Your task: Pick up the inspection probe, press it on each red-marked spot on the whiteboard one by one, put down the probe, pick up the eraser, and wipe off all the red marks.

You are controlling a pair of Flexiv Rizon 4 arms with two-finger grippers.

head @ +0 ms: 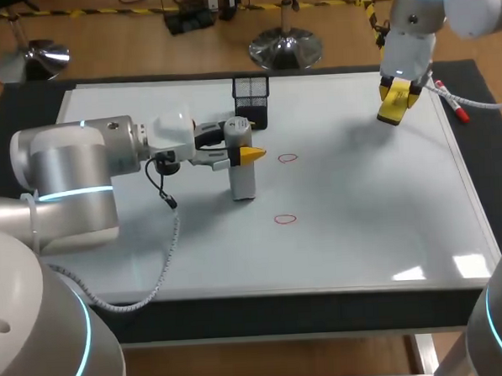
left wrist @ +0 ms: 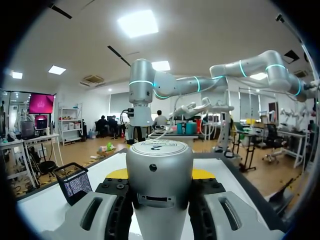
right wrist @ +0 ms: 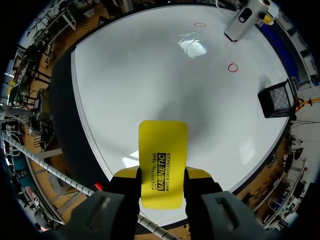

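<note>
One black mesh basket stands upright at the upper middle of the whiteboard, which covers most of the dark bench. The basket's open top faces upward. Whether anything lies in it cannot be made out.

One inspection probe, a silver-grey cylinder, stands just below the basket, a little left of the frame's centre. Its long axis is vertical, with the lower end down at the board. Whether it touches the surface cannot be told. The left arm comes in level from the left, and its jaws clamp the probe's upper part from both sides. In the left wrist view the probe fills the gap between the fingers, with the basket off to one side.

Two red marks are drawn on the board as small ovals. One is just right of the probe and the other is below it, and the probe stands on neither.

One yellow eraser hangs over the board's upper right, held in the right arm's jaws. In the right wrist view the eraser is pinched between both fingers. Its long axis runs out along them, and its far end points toward the board.

One red marker lies at the board's right edge.
</note>
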